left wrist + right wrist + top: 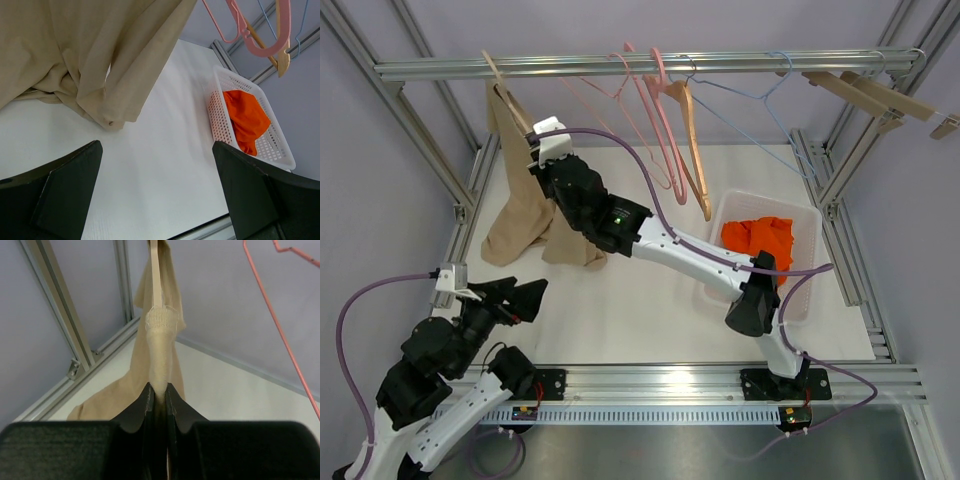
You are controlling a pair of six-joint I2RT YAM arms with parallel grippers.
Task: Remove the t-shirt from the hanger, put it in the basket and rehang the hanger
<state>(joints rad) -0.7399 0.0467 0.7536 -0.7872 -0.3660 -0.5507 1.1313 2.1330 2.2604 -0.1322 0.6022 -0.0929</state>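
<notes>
T-shirt (pixel 160 350) fold pinched in right claw (pixel 159 388) below hanger (pixel 156 270); left claw (pixel 156 146) wide open.

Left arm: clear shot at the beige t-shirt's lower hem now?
Probably yes. The left gripper is open, with only bare table between it and the t-shirt. The right gripper pinches the fabric higher up, out of that path.

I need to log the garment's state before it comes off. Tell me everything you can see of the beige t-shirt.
The t-shirt is plain beige, soft knit, with a ribbed band up top. It hangs from a wooden hanger at the left end of the rail, draped in folds, its lower part pooled on the table. The right pincer is clamped on a fold of it just below that band.
</notes>
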